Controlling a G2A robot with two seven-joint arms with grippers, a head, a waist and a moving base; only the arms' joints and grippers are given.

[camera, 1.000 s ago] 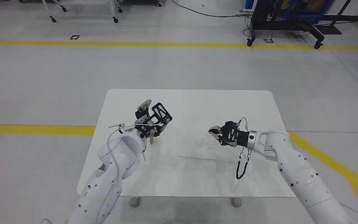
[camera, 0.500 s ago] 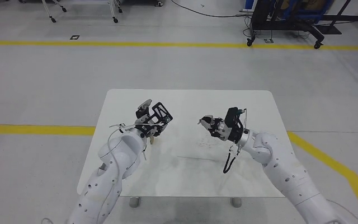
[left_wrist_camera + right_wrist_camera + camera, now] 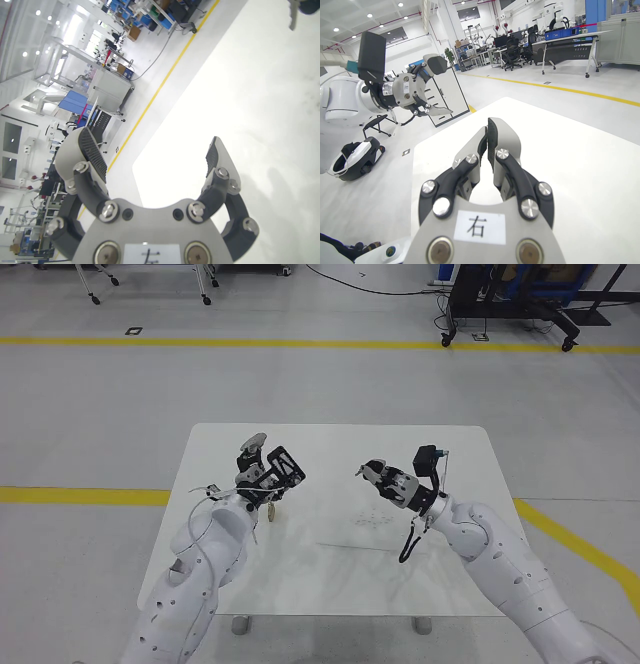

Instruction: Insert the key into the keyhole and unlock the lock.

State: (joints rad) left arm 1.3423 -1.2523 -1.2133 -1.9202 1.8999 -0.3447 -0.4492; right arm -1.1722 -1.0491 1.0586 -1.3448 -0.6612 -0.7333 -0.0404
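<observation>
A small brass lock [image 3: 272,512] lies on the white table [image 3: 450,574] just beside my left forearm. My left gripper [image 3: 250,454] [image 3: 150,145] [image 3: 442,87] hangs open above the table's far left part, holding nothing. My right gripper [image 3: 368,472] [image 3: 487,135] is raised over the table's middle, pointing at the left gripper, its pads pressed together. A thin grey key [image 3: 293,16] [image 3: 359,472] sticks out from its tip, seen in the left wrist view.
A black cable loop [image 3: 410,549] dangles from my right forearm over the table. Faint dark smudges [image 3: 370,519] mark the tabletop centre. The table's far edge and left corner lie close to the left gripper; grey floor surrounds the table.
My right gripper has swung left and toward the far side, closing the gap to the left gripper. The left gripper has shifted slightly toward the far edge. The lock has stayed put.
</observation>
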